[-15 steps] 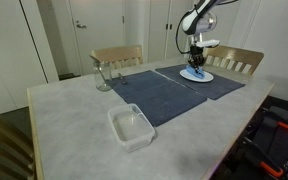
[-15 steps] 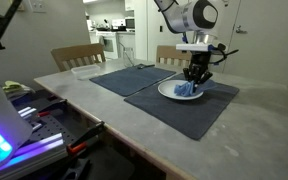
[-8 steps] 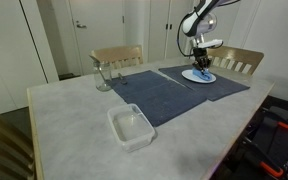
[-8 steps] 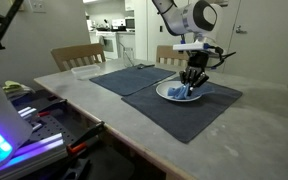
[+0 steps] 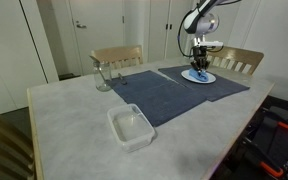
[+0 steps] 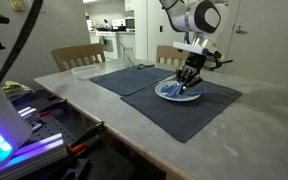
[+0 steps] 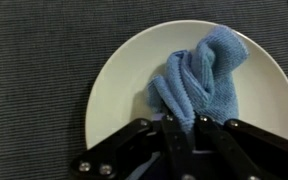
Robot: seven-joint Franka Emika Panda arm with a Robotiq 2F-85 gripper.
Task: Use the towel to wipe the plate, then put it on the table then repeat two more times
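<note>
In the wrist view a light-blue towel lies crumpled on the round white plate. My gripper is shut on the towel's near end, with the cloth pinched between its black fingers. In both exterior views the gripper stands tilted above the plate, pressing the towel onto it. The plate rests on a dark-blue mat on the pale marbled table.
A clear rectangular plastic container sits near the table's front edge. A glass stands at the far left of the table. Another dark-blue mat lies alongside. Wooden chairs stand behind the table.
The gripper, still shut on the towel, has slid a little across the plate and turned its wrist. The plate and the mat under it have shifted a little.
</note>
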